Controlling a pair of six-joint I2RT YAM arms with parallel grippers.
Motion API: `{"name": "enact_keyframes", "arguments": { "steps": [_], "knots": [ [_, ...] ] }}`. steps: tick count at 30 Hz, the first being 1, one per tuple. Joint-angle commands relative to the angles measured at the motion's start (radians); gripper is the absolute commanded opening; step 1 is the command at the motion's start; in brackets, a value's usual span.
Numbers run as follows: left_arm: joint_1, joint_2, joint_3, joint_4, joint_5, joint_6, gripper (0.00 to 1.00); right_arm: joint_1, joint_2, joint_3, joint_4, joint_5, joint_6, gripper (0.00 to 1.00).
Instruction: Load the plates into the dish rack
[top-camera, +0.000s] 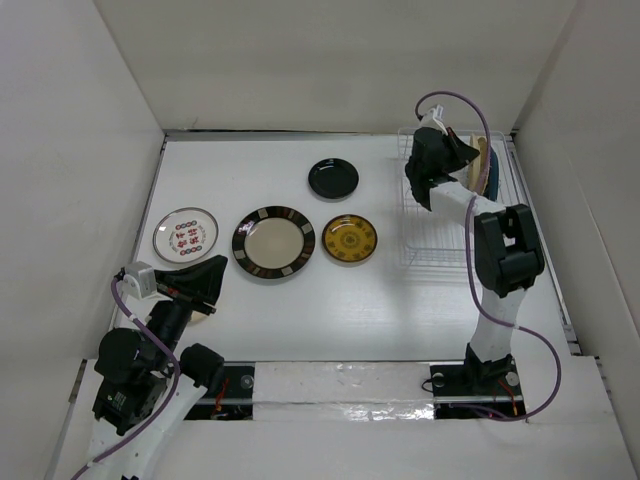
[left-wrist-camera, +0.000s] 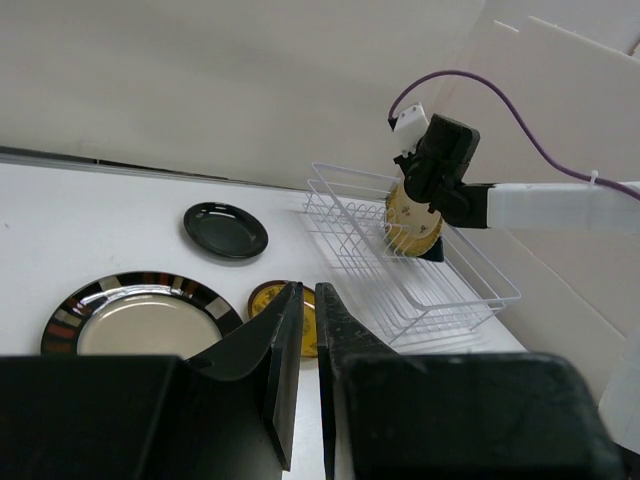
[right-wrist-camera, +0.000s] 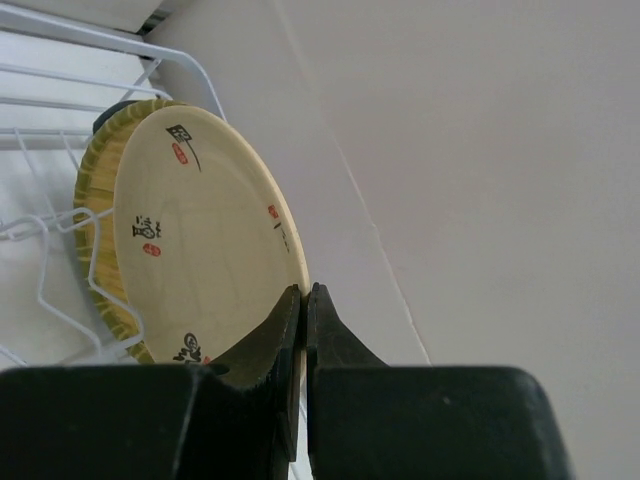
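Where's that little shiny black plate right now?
Seen from above, the black plate lies flat on the table, back middle, just behind the yellow plate and left of the white dish rack.

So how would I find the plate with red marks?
Start at the white table and find the row of three plates across its middle. The plate with red marks sits at the left end, next to the big striped-rim plate. Only it is white with tiny red marks in its centre.
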Motion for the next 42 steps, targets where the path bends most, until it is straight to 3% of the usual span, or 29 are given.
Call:
{"name": "enact_keyframes", "arguments": {
  "steps": [1,9,11,14,15,18,22,24,25,27,36,39,42],
  "knots": [
    [-0.009,-0.025,0.015,0.037,0.0,-0.003,0.08,-0.024,-0.036,0.046,-0.095,-0.045,0.147,0.0],
    [-0.009,0.002,0.015,0.037,0.0,-0.003,0.08,-0.083,-0.009,0.071,-0.339,-0.161,0.467,0.0],
    [-0.009,0.01,0.015,0.037,0.001,-0.005,0.08,-0.093,-0.018,0.072,-0.377,-0.196,0.556,0.05],
    [-0.009,0.021,0.014,0.038,0.001,-0.005,0.08,-0.093,-0.059,0.078,-0.432,-0.223,0.657,0.42],
    [-0.009,0.022,0.014,0.038,0.001,-0.005,0.08,-0.093,-0.074,0.092,-0.46,-0.228,0.682,0.59],
    [-0.009,0.033,0.012,0.038,0.003,-0.006,0.08,-0.093,-0.137,0.13,-0.544,-0.274,0.765,0.69],
    [0.029,0.046,0.01,0.044,0.018,-0.006,0.08,-0.035,-0.243,0.167,-0.563,-0.348,0.819,0.69],
    [0.038,0.053,0.009,0.047,0.023,-0.005,0.08,0.005,-0.288,0.171,-0.569,-0.456,0.829,0.62],
    [0.039,0.058,0.009,0.047,0.023,-0.005,0.08,0.057,-0.294,0.171,-0.57,-0.498,0.829,0.37],
    [0.039,0.068,0.009,0.046,0.018,-0.006,0.08,0.113,-0.292,0.17,-0.577,-0.588,0.845,0.0],
    [0.039,0.107,0.009,0.04,-0.005,-0.011,0.05,0.315,0.014,0.322,-0.627,-0.914,1.095,0.0],
    [0.039,0.121,0.01,0.035,-0.019,-0.014,0.0,0.376,0.102,0.371,-0.612,-1.036,1.136,0.07],
    [0.039,0.139,0.012,0.032,-0.025,-0.012,0.0,0.415,0.155,0.371,-0.604,-1.063,1.139,0.29]
  ]
}}
